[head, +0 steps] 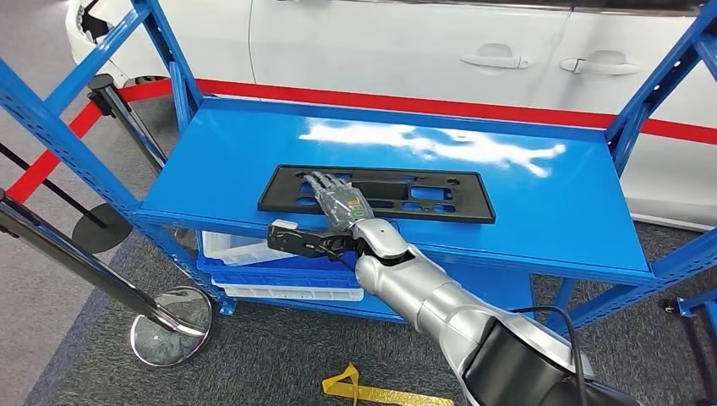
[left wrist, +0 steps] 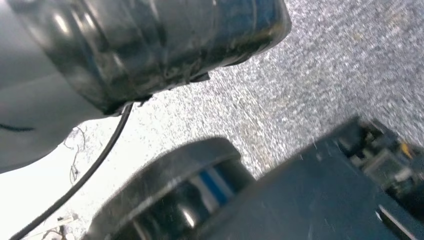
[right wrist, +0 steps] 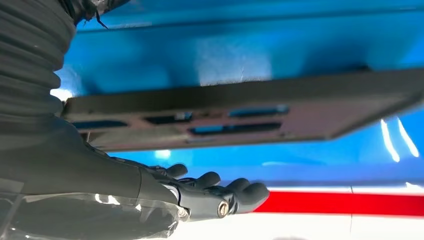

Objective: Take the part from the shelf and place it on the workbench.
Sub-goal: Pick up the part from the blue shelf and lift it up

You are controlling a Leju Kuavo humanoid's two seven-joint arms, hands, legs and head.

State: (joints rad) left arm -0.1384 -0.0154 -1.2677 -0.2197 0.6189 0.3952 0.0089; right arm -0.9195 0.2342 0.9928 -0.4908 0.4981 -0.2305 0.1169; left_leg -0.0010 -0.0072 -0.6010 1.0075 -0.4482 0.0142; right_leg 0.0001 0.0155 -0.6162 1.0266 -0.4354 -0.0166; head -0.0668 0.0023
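Silver right arm enters the head view from below — its robot hand [head: 336, 201] hovers above the black part [head: 378, 194], fingers stretched out and apart, gripping nothing. That part rests on the blue shelf [head: 541, 203], near its front edge. White bins [head: 245, 251] sit on the level beneath. Right wrist view: the fingers [right wrist: 240, 192] extend straight beside the part [right wrist: 250, 115]. Left robot hand — state cannot be told.
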